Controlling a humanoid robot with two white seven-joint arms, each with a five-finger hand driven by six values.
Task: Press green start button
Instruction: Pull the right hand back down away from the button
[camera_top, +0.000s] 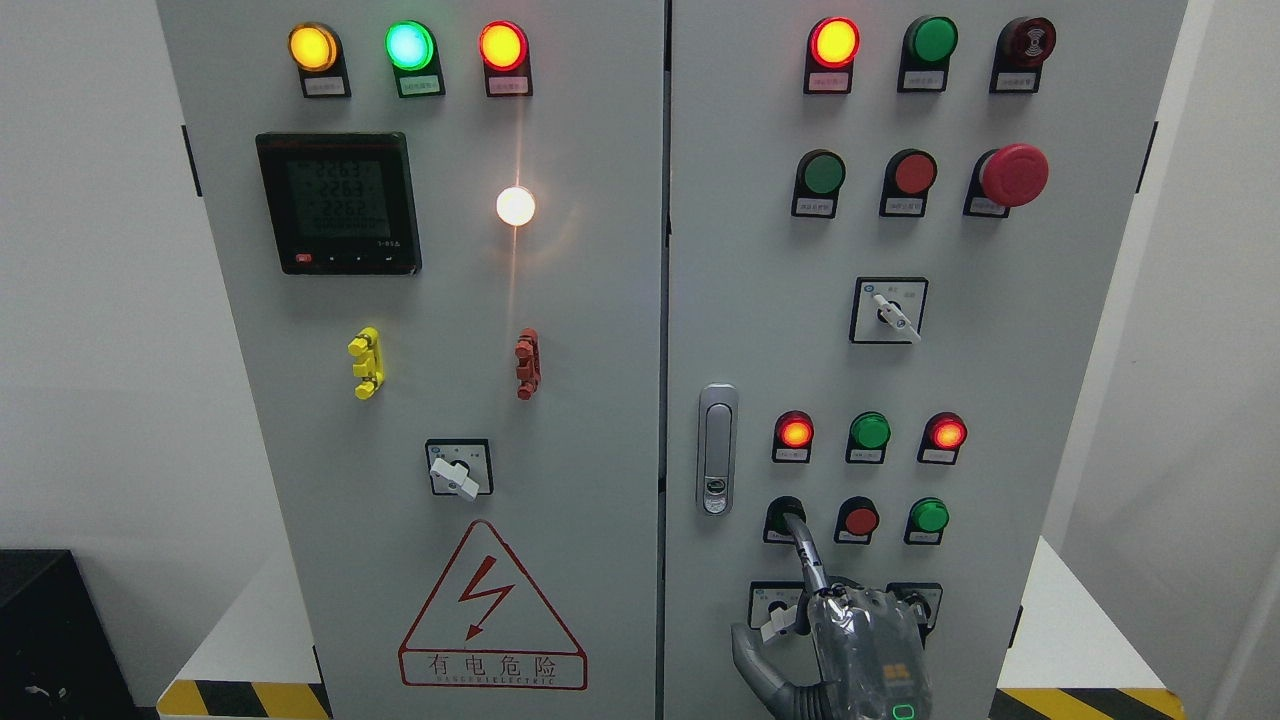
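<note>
My right hand (860, 640) comes up from the bottom edge at the foot of the right cabinet door (760, 300). Its index finger (805, 550) is stretched out and its tip rests on a dark round button (783, 515), the leftmost of the lowest button row. The other fingers are curled and the thumb (750, 650) sticks out to the left; the hand holds nothing. In the same row are a red button (859, 520) and a green button (929, 516). Another green button (824, 173) sits higher on the door. The left hand is not in view.
The door handle (717, 450) is left of the finger. A rotary selector (890, 312) and a red mushroom stop button (1012, 175) are above. Two red lamps (795, 432) flank a green lamp (870, 431). My hand partly hides the switches (775, 605) below the button row.
</note>
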